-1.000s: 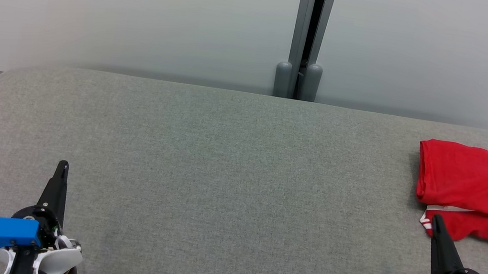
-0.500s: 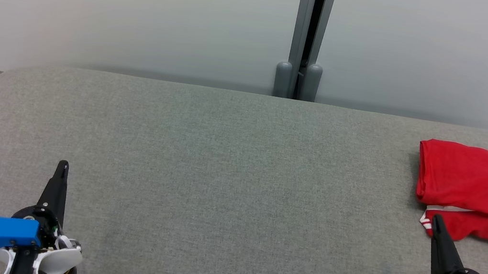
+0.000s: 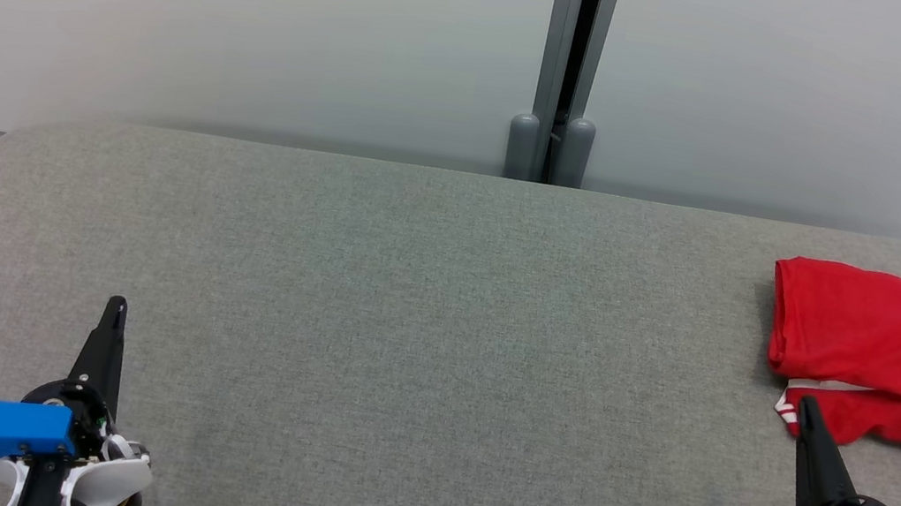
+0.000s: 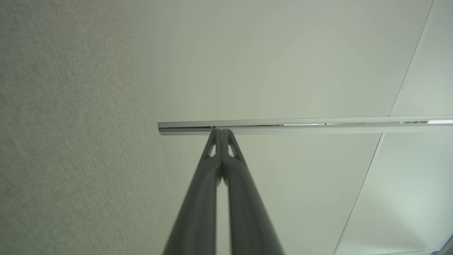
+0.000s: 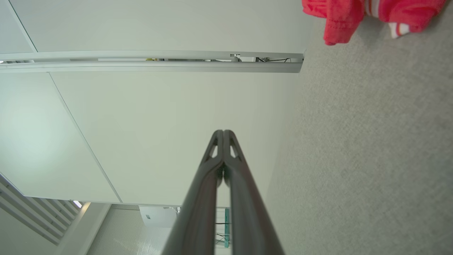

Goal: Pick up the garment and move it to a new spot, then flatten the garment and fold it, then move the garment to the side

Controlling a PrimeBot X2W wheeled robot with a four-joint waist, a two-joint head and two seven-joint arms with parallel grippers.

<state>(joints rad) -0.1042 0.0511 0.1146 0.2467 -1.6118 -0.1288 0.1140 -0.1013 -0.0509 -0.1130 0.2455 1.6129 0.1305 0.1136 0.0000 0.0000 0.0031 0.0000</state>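
Table (image 3: pixel 425 303): grey woven top with rounded far corners. It is the reference for all places below.
Garment (image 3: pixel 883 349): red cloth, folded into a flattish bundle. It lies on the table's right side, toward the far half, and runs past the right edge of the head view. White-striped trim shows at the bundle's near left corner.
Left gripper (image 3: pixel 115 308): over the table's near left part, pointing toward the far edge. The two dark fingers are pressed together along their tips with nothing between them. It is well apart from the garment.
Right gripper (image 3: pixel 805 406): over the table's near right part, fingers likewise closed tip to tip and empty. From the head camera its tip lines up with the striped corner. The right wrist view shows the cloth lying farther along the table, ahead of the tips and not touched.
Post (image 3: pixel 569 56): grey metal upright behind the table's far edge, right of its middle.
Wall (image 3: pixel 228 6): pale panels behind the table's far edge.
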